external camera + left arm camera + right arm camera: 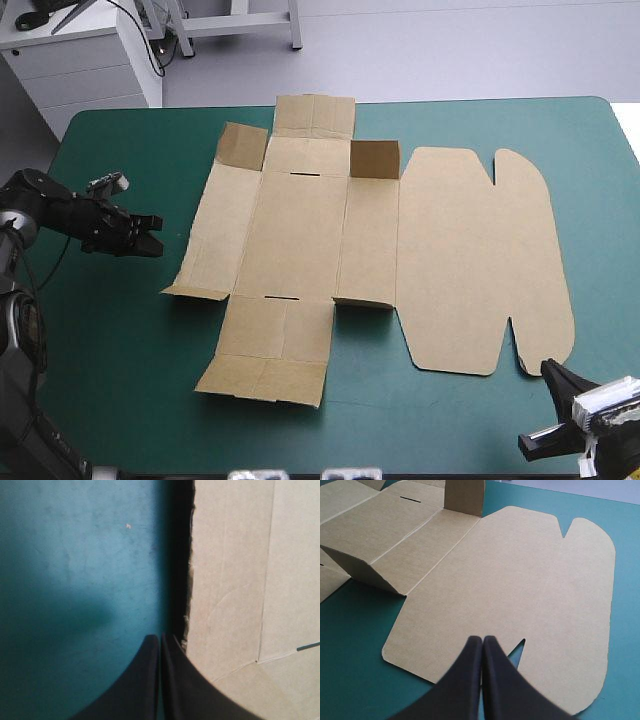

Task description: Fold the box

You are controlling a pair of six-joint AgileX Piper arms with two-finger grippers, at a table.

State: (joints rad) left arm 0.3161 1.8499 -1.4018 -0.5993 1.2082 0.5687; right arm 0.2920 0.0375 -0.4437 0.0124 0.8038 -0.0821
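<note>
The brown box [300, 240] lies as a flat cut sheet in the middle of the table, its wide lid [480, 250] spread to the right. Two small corner flaps [375, 160] stand raised at the far side. My left gripper [155, 247] is shut, low over the cover just left of the sheet's left panel. In the left wrist view its tip [161, 639] sits right beside the box's edge [240, 580]. My right gripper [548, 368] is shut at the lid's near right corner. In the right wrist view its tip [483, 640] hangs over the lid [520, 580] by a notch.
Teal-green cover [110, 330] surrounds the sheet on every side. The box's far flap [315, 115] reaches close to the table's far edge. A near flap [265, 370] stretches toward the front edge.
</note>
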